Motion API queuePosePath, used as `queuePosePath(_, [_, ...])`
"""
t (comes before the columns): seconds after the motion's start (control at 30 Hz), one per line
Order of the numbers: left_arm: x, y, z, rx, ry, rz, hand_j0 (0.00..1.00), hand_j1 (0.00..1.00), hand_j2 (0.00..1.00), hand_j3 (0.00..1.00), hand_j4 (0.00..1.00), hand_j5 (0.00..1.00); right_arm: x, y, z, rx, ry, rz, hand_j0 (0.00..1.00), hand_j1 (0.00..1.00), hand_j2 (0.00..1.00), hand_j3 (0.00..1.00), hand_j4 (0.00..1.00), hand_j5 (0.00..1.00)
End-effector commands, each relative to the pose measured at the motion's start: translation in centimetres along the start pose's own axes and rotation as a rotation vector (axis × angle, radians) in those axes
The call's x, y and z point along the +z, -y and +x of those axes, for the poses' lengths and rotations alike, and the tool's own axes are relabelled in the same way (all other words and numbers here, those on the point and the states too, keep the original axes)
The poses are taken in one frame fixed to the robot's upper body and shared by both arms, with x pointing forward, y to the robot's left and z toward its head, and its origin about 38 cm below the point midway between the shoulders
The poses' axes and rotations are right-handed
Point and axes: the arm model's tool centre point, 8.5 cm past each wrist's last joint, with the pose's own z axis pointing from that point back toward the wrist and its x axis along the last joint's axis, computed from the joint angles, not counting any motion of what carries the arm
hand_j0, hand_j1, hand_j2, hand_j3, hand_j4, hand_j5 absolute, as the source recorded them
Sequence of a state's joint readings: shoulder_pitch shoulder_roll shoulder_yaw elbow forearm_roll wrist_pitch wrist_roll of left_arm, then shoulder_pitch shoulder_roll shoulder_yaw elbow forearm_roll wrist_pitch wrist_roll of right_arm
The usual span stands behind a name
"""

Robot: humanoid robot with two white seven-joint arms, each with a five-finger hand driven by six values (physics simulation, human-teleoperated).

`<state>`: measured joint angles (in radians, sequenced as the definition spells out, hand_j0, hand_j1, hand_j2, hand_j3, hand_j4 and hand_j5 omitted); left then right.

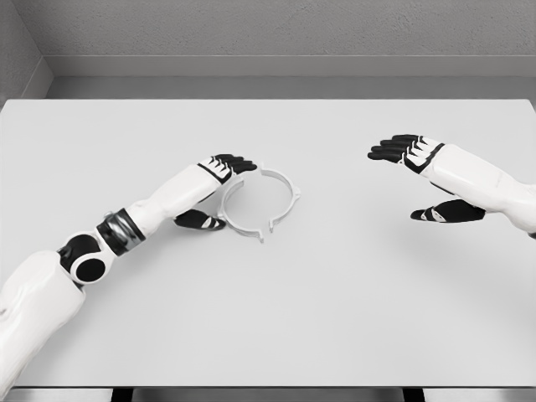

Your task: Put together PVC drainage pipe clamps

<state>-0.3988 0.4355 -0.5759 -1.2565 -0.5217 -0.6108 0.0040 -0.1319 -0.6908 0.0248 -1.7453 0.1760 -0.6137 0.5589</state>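
A white PVC pipe clamp (283, 186), a thin split ring with small tabs, lies flat near the middle of the white table (268, 318). My left hand (228, 194) is at the ring's left side. Its black fingers (232, 163) stretch over the upper left rim and the thumb (199, 220) lies by the lower left rim. The rim's left arc runs between them, and the fingers look extended, not closed on it. My right hand (394, 184) hovers well to the right of the clamp, fingers spread and holding nothing.
Beyond the table's far edge, a strip of grey floor meets a grey wall (268, 33) at the back. Bare table surface lies between the clamp and the right hand, and across the front.
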Motion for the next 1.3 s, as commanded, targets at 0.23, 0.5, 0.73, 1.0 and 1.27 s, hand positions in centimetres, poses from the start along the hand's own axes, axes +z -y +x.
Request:
queuePosePath(0.23, [-0.5, 0.3, 0.3, 0.019, 0.005, 0.013, 1.00, 1.00, 1.00, 1.00, 1.00, 1.00, 0.0, 0.0, 0.0, -0.006, 0.001, -0.003, 1.00, 1.00, 1.00, 1.00, 1.00, 1.00])
queuePosePath(0.5, [-1.1, 0.5, 0.6, 0.031, 0.011, 0.022, 1.00, 1.00, 1.00, 1.00, 1.00, 1.00, -0.1, -0.1, 0.1, -0.011, 0.005, -0.002, 1.00, 1.00, 1.00, 1.00, 1.00, 1.00])
queuePosePath(0.73, [-1.3, 0.7, 0.7, 0.038, 0.012, 0.026, 1.00, 1.00, 1.00, 1.00, 1.00, 1.00, -0.1, -0.1, 0.1, -0.011, 0.007, -0.001, 1.00, 1.00, 1.00, 1.00, 1.00, 1.00])
queuePosePath(1.0, [-1.8, 0.3, 0.5, 0.038, 0.010, 0.037, 1.00, 1.00, 1.00, 1.00, 1.00, 1.00, -0.1, -0.1, 0.1, -0.011, 0.007, -0.001, 1.00, 1.00, 1.00, 1.00, 1.00, 1.00])
queuePosePath(1.27, [-2.1, 0.1, 0.4, 0.039, 0.010, 0.042, 1.00, 1.00, 1.00, 1.00, 1.00, 1.00, -0.1, -0.1, 0.1, -0.011, 0.007, -0.001, 1.00, 1.00, 1.00, 1.00, 1.00, 1.00])
